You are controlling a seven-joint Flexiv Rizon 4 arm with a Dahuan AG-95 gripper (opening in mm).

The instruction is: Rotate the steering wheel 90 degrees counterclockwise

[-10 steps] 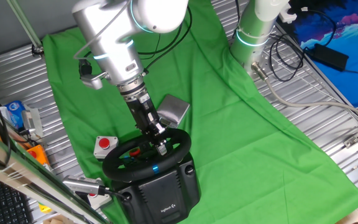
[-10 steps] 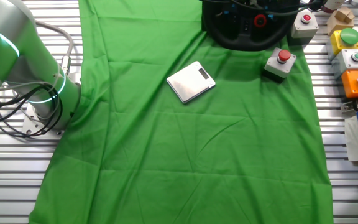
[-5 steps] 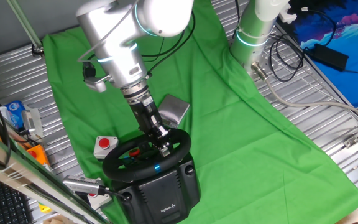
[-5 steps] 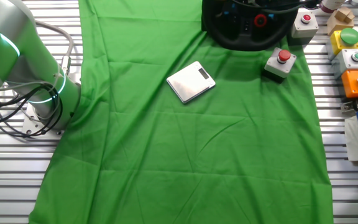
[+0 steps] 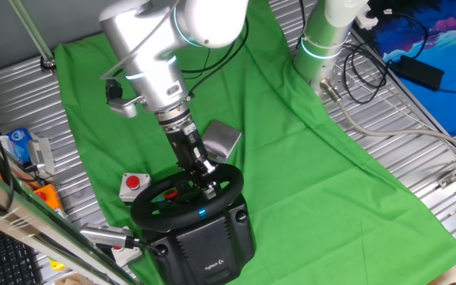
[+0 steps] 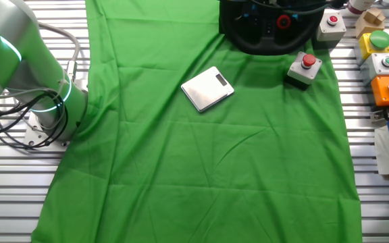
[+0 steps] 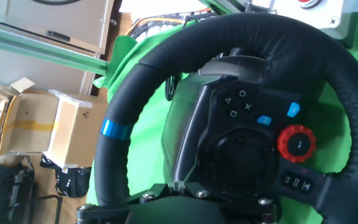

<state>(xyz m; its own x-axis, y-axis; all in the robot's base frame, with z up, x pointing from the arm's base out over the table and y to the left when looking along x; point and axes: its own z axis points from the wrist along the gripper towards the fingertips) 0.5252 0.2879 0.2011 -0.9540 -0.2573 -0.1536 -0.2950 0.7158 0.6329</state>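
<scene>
Down at the steering wheel point(image 5: 184, 202) rim, the pincer point(image 5: 207, 188) touches it; grip state unclear

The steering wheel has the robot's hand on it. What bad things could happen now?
The gripper is at the rim of the steering wheel; if its hold is loose, it might slip off mid-turn. The red push-button and the grey metal box sit close beside the wheel, so the swinging arm could bump them. Pushing sideways might also drag the wheel's base across the green cloth.

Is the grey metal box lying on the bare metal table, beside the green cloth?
No, the grey metal box lies on the green cloth, with cloth showing on all its sides.
</scene>
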